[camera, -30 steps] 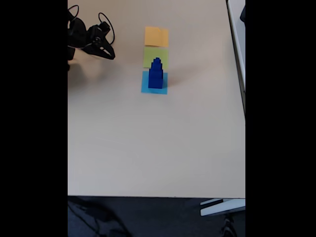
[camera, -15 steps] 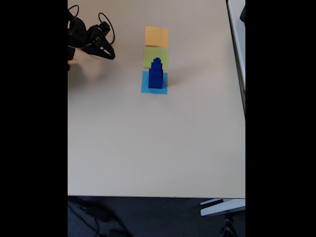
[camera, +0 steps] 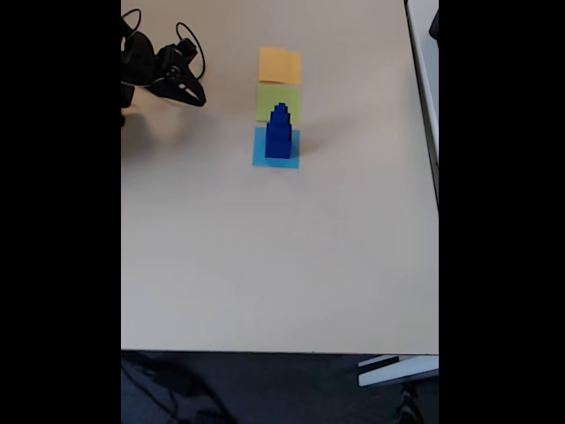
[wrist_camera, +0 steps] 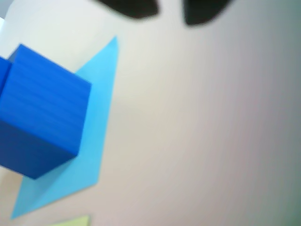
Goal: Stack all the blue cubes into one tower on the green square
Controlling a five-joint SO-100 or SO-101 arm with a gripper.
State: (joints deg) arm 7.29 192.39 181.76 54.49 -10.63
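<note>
At the far left of the fixed view, the black gripper (camera: 196, 95) is seen low over the pale table (camera: 265, 256), well apart from the coloured squares. Its fingers (camera: 199, 99) read there as a single dark point. In the wrist view two blurred dark tips at the top edge are parted by a narrow gap of table, and nothing is held between them; how wide the gripper is open, if at all, cannot be told.

Further right, a column of three paper squares is laid out: an orange square (camera: 280, 64) farthest from the camera, the green square (camera: 269, 99) in the middle, and a light-blue square (camera: 259, 157) nearest. The tower (camera: 279, 134) of blue cubes is stacked on the light-blue square, stepped from a large base to a tiny top. In the fixed view its upper part is seen in front of the green patch, but in the wrist view the large base cube (wrist_camera: 42, 113) is planted on the light-blue paper (wrist_camera: 96, 117), and just a sliver of the green square (wrist_camera: 70, 221) is caught at the bottom edge.

The task is judged to be at its opening step, with no cube yet placed on green. The next move is expected to call for a reach rightward to the tower, and for a plan by which the cubes are restacked largest-first on the green patch beside it.
</note>
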